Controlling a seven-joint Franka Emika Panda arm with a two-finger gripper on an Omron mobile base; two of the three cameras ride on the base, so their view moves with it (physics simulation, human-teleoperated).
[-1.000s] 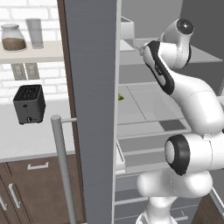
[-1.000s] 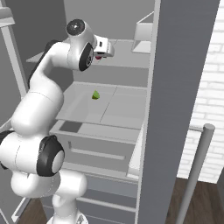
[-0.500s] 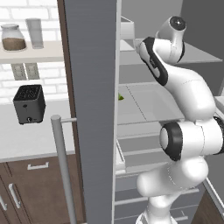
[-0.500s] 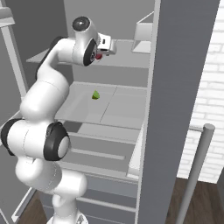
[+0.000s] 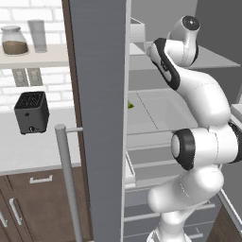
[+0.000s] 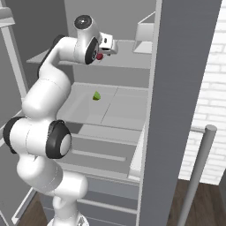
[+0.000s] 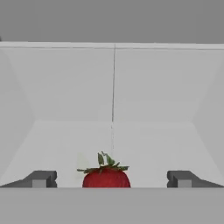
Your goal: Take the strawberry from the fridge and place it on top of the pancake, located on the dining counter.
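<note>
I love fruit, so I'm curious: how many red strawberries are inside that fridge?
1. The small red strawberry with green leaves sits on the upper white fridge shelf, between the open pincer's tips. Others may hide behind the grey door.

Even, bright rendered light, soft faint shadows, no glare; hand view slightly blurry.

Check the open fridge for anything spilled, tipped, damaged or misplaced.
Nothing stands out. The strawberry sits upright on a clean upper shelf between the open gripper's fingertips, and a small green item rests on the shelf below.
</note>
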